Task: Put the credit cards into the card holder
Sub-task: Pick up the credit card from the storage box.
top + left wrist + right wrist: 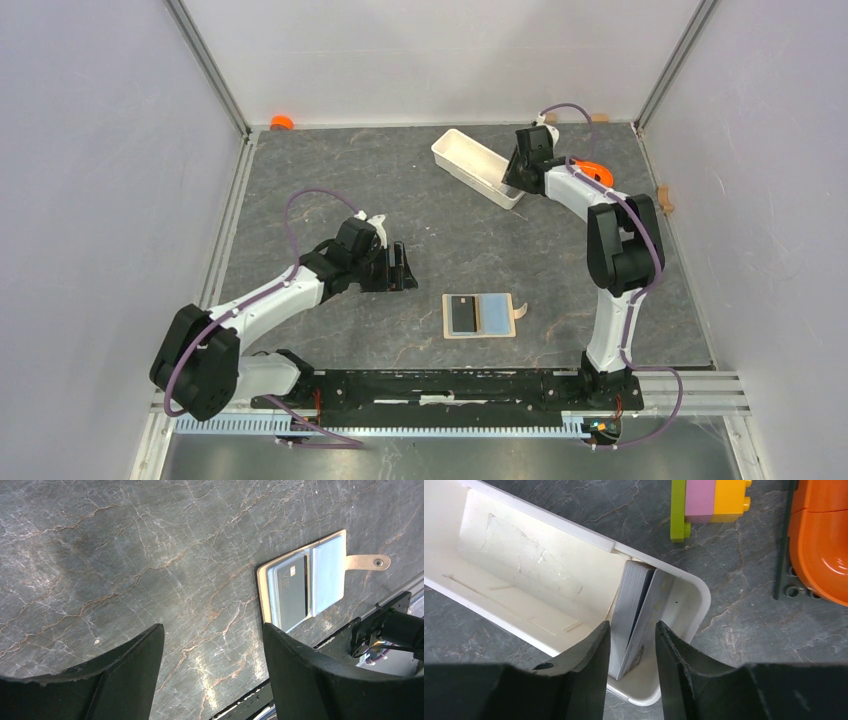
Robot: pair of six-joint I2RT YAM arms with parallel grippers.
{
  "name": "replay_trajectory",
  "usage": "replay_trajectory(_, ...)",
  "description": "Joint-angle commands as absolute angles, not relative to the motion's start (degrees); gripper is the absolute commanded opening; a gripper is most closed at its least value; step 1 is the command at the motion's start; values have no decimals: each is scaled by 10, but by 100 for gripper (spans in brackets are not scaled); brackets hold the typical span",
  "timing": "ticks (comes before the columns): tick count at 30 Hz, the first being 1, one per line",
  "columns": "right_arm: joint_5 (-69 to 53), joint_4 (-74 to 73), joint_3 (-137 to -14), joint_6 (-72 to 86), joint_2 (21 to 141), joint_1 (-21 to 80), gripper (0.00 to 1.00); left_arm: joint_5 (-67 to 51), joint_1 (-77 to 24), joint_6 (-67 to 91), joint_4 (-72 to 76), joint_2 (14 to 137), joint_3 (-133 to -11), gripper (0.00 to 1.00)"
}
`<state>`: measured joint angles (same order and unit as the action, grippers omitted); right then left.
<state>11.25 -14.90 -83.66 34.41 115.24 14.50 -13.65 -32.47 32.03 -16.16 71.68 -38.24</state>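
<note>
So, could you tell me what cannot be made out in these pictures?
- Right wrist view: whether the right gripper grips the card stack; its fingers cover the stack's lower part in the white tray.
- Top view: the stack, hidden behind the right wrist.
- Left wrist view: a corner of the card holder, behind a left finger; print on the black card is too small.
- Right wrist view: the orange object, cut by the frame edge.

- Tan card holder [494, 316], pale blue lining.
- Black card [462, 314].
- White tray [524, 555]; grey card stack [631, 610].
- Dark grey tabletop [330, 190], marbled with rust and white veins.
</note>
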Motion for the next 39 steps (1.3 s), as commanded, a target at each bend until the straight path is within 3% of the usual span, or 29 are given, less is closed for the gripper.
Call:
replay_trajectory(1,141,-144,-835,334,1114,142,46,-141,-321,304,-154,701,-381,79)
replay_trajectory(16,95,-126,-849,354,1183,142,55,-139,-321,304,-158,702,-382,79)
replay_trajectory(39,90,-104,-849,359,1134,141,40,-142,-320,303,-157,705,-382,79)
